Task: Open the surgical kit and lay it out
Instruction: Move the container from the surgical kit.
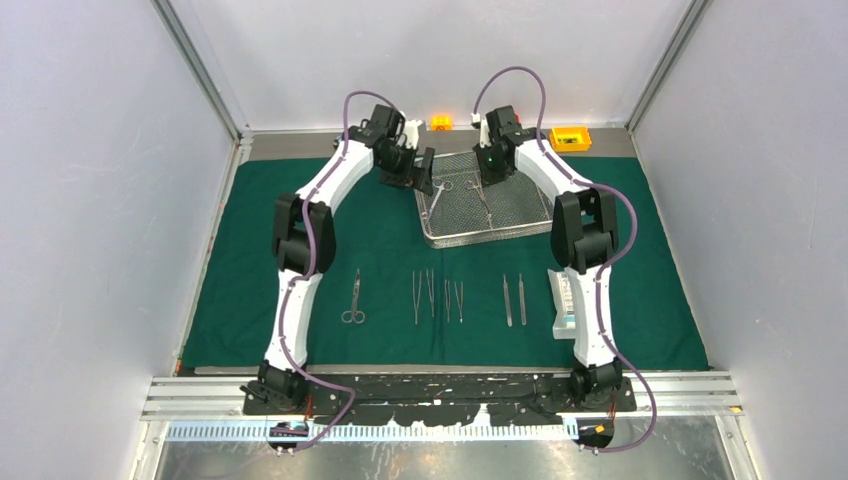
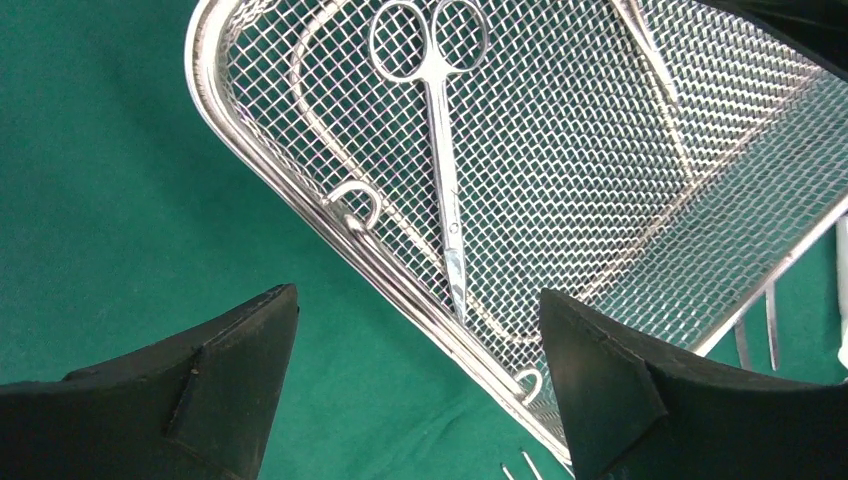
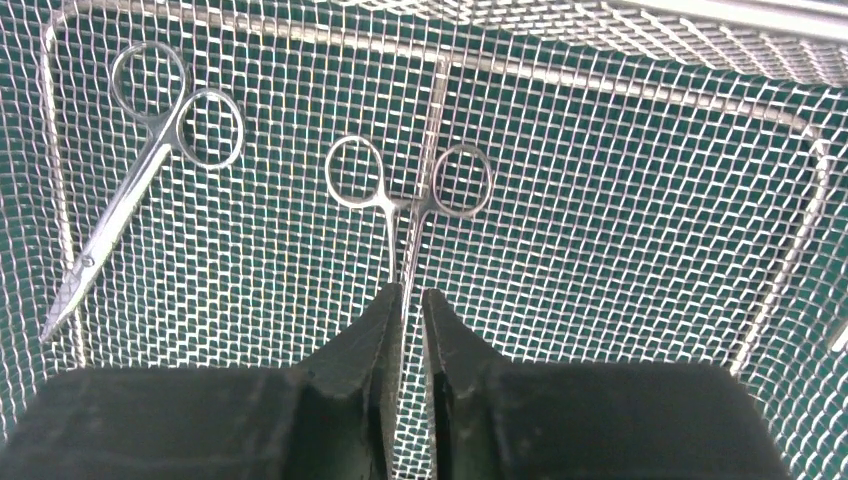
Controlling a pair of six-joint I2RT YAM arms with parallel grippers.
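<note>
Green drape [image 1: 250, 300] spread flat, the kit partly laid out, both grippers over the wire-mesh tray [image 1: 490, 243].
Nearest the arm bases, tweezers [image 1: 418, 297] and other slim instruments lie in a row at 6 o'clock from the tray, with the white pouch [image 1: 563, 300] at 5 o'clock. Farther back, at the tray's 10 o'clock corner, the left gripper [image 2: 418, 300] hangs wide and empty above the scissors [image 2: 440, 150]. At 12 o'clock the right gripper [image 3: 412, 295] stands at a narrow slit around the forceps [image 3: 400, 215] shank; whether the pads pinch it I cannot tell. So thin a shank could swivel or slip when lifted, or its rings could catch the mesh and drag the tray. Only the right wrist view shows that slit. Only the top view shows the whole laid-out row.
</note>
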